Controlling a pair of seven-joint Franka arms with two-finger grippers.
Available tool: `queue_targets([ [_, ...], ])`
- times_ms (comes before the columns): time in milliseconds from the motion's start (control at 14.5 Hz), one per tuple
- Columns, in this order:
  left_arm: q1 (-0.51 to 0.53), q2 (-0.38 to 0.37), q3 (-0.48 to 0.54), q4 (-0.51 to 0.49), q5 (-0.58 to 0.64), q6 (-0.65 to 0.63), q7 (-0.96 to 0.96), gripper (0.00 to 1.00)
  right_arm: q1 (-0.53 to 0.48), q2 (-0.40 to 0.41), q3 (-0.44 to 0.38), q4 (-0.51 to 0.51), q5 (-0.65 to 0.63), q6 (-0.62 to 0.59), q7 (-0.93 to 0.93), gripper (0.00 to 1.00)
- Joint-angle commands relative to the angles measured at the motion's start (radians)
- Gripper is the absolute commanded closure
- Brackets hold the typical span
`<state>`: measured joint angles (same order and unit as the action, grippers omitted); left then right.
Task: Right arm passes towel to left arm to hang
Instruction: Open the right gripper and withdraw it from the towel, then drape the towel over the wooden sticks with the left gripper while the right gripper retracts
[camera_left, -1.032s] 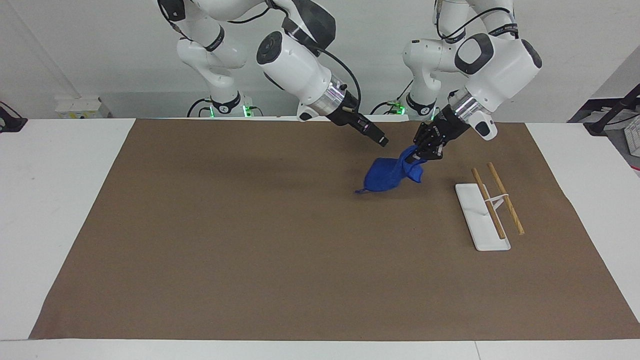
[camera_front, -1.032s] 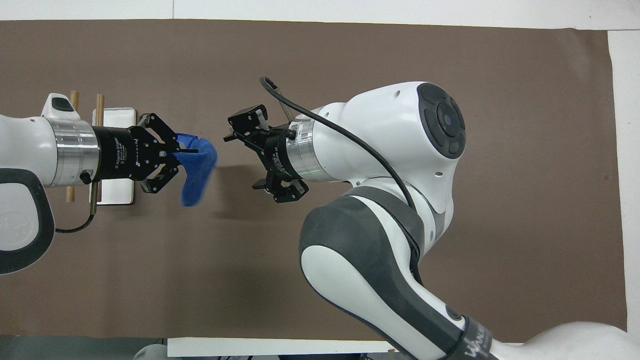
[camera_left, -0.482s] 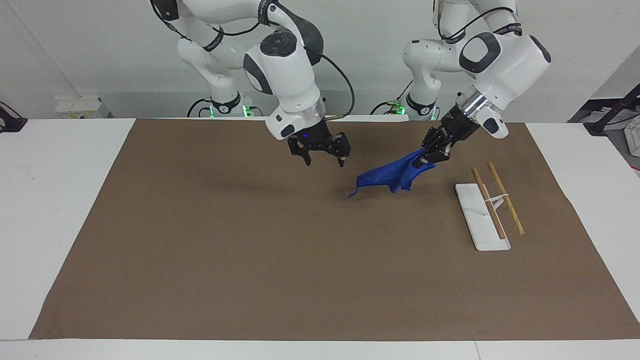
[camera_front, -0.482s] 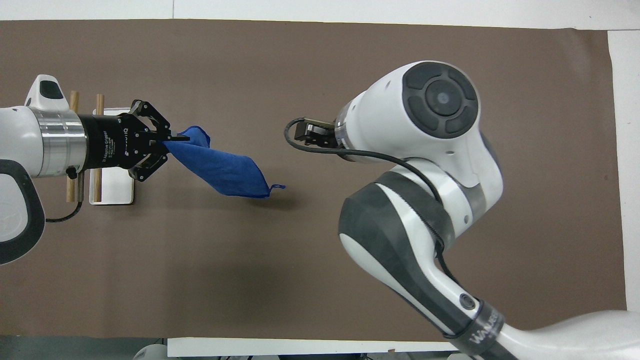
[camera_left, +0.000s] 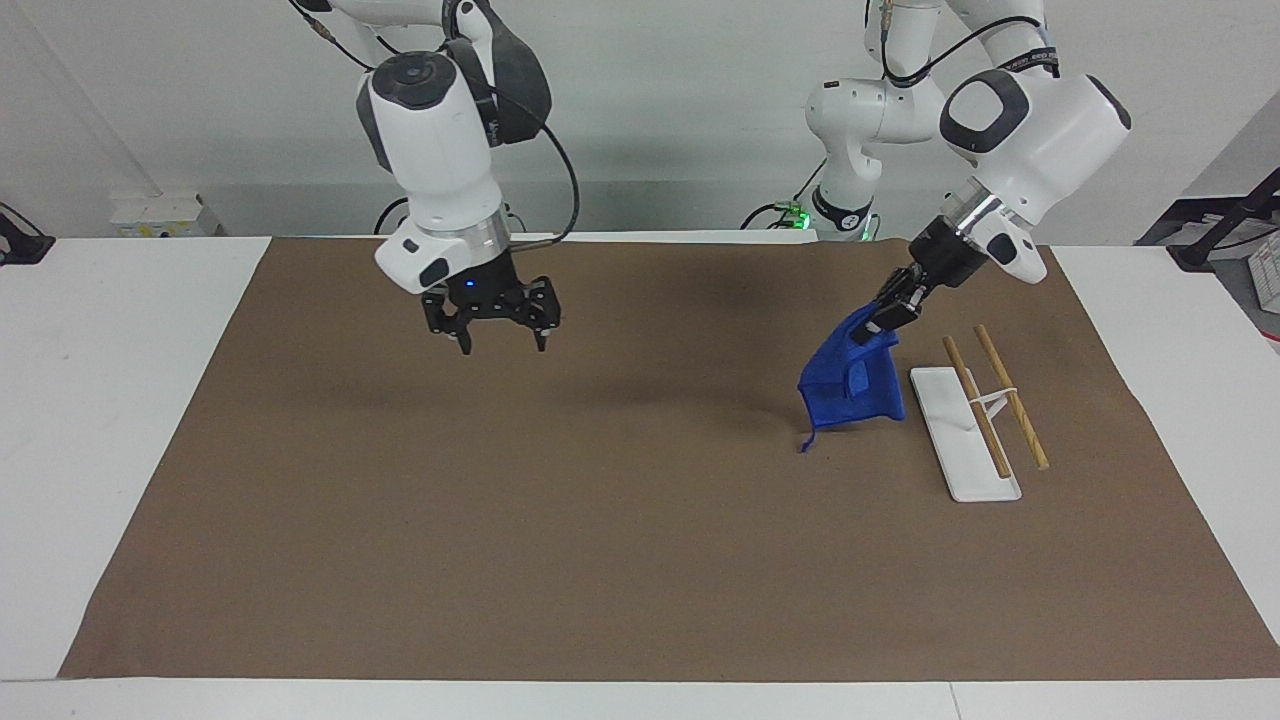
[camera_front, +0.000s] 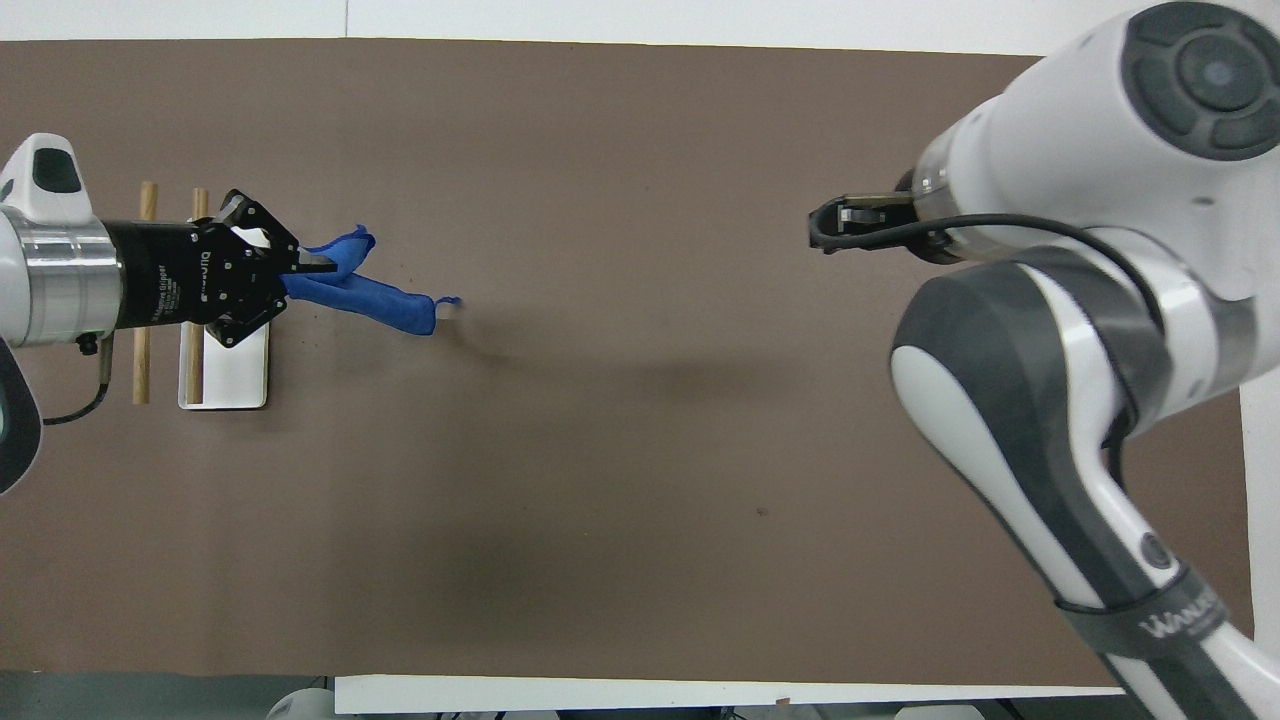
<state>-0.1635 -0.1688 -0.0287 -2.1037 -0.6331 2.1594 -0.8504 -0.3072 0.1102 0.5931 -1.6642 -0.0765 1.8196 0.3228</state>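
My left gripper (camera_left: 882, 322) is shut on the top corner of the blue towel (camera_left: 850, 385), which hangs folded in the air over the mat, right beside the rack. Its small loop (camera_left: 806, 444) dangles at the lowest corner. In the overhead view the left gripper (camera_front: 312, 266) holds the towel (camera_front: 375, 298) at the rack's edge. My right gripper (camera_left: 502, 345) is open and empty, blue light on, up over the mat toward the right arm's end of the table. In the overhead view its own wrist partly hides its fingers.
The rack has a white base (camera_left: 945, 425) with two wooden bars (camera_left: 1010, 395) on a short stand, toward the left arm's end. It also shows in the overhead view (camera_front: 235, 375). A brown mat (camera_left: 560, 540) covers the table.
The right arm has swung away from the towel toward its own end, gripper empty. The left gripper has carried the towel toward the rack, and the cloth now hangs down instead of trailing sideways.
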Motion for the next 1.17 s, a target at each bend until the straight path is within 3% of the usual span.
queue_targets([
  [0,0.059,-0.009,-0.005,-0.021,-0.007,-0.019,0.062,1.0,0.14,-0.053,-0.268,0.02,0.012,-0.087,-0.12,0.0],
  [206,0.082,-0.024,-0.003,-0.05,-0.007,-0.009,0.063,1.0,0.261,-0.075,-0.566,0.023,0.093,-0.12,-0.314,0.0],
  [344,0.116,-0.032,-0.003,-0.065,-0.005,-0.003,0.062,1.0,0.278,-0.078,-0.674,0.024,0.103,-0.124,-0.428,0.0],
  [619,0.157,-0.035,-0.003,-0.093,-0.005,0.074,0.018,1.0,0.278,-0.089,-0.664,0.026,0.103,-0.168,-0.375,0.0],
  [894,0.17,-0.035,-0.003,-0.111,-0.002,0.171,-0.156,1.0,0.275,-0.084,-0.604,0.044,0.101,-0.166,-0.301,0.0],
  [1101,0.171,-0.034,-0.003,-0.127,0.007,0.239,-0.29,1.0,0.267,-0.083,-0.602,0.044,0.1,-0.169,-0.307,0.0],
])
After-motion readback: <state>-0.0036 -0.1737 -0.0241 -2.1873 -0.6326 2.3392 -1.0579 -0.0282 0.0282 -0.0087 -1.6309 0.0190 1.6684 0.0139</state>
